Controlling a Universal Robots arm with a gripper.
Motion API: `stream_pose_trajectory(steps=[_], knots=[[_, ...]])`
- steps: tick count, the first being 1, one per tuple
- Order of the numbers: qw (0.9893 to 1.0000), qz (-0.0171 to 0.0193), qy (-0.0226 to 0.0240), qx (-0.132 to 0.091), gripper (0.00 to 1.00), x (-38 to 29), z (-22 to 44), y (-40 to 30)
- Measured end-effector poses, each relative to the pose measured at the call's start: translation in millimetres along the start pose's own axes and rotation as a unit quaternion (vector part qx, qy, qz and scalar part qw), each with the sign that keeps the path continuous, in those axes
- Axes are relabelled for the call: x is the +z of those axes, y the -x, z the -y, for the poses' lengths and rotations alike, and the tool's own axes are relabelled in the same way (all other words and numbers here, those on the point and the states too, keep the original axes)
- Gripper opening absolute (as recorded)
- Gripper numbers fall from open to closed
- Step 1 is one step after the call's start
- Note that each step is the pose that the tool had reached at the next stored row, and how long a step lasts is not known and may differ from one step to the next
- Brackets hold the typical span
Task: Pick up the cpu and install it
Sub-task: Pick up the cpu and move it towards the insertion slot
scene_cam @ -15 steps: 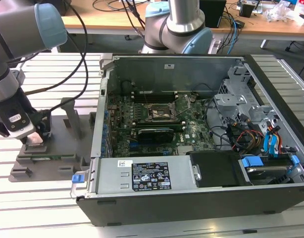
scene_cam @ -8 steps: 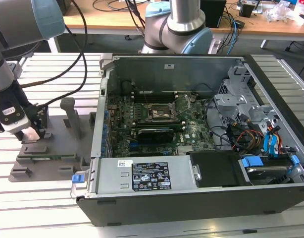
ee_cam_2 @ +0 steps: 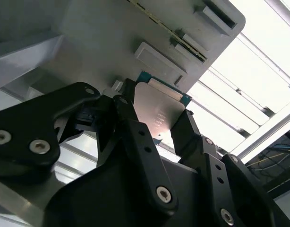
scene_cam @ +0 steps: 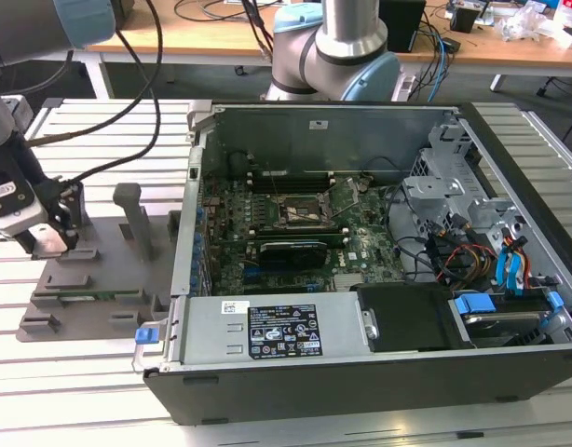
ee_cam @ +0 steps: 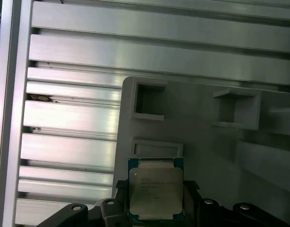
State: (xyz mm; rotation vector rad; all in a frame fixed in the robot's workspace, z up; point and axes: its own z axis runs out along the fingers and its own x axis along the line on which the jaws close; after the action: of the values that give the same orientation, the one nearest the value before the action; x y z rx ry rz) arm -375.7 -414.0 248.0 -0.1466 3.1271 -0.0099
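At the grey fixture plate (scene_cam: 100, 279), the pincer (ee_cam_2: 156, 118) clasps the cpu (ee_cam: 155, 187) between its fingers.

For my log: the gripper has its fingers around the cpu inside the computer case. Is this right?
Not inside the computer case. The gripper has its fingers around the cpu over the grey fixture plate beside it; the exterior view shows this.
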Motion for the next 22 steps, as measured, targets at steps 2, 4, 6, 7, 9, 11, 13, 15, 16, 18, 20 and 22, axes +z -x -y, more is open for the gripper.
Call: stream_pose_trajectory(steps=[2, 4, 6, 7, 9, 11, 13, 15, 16, 18, 20, 22], knots=[[1.0, 0.0, 0.0, 0.0, 0.55, -4.1, 0.0, 0.0], [1.0, 0.0, 0.0, 0.0, 0.55, -10.0, 0.1, 0.1], [1.0, 0.0, 0.0, 0.0, 0.55, -14.8, 0.1, 0.2], [1.0, 0.0, 0.0, 0.0, 0.55, -18.4, 0.1, 0.2], [1.0, 0.0, 0.0, 0.0, 0.55, -25.1, 0.2, 0.3], [1.0, 0.0, 0.0, 0.0, 0.55, -29.0, 0.2, 0.3], [1.0, 0.0, 0.0, 0.0, 0.55, -38.9, 0.2, 0.4], [1.0, 0.0, 0.0, 0.0, 0.55, -44.7, 0.3, 0.5], [1.0, 0.0, 0.0, 0.0, 0.55, -46.2, 0.3, 0.5], [1.0, 0.0, 0.0, 0.0, 0.55, -54.3, 0.4, 0.6], [1.0, 0.0, 0.0, 0.0, 0.55, -60.8, 0.4, 0.6], [1.0, 0.0, 0.0, 0.0, 0.55, -64.7, 0.4, 0.7]])
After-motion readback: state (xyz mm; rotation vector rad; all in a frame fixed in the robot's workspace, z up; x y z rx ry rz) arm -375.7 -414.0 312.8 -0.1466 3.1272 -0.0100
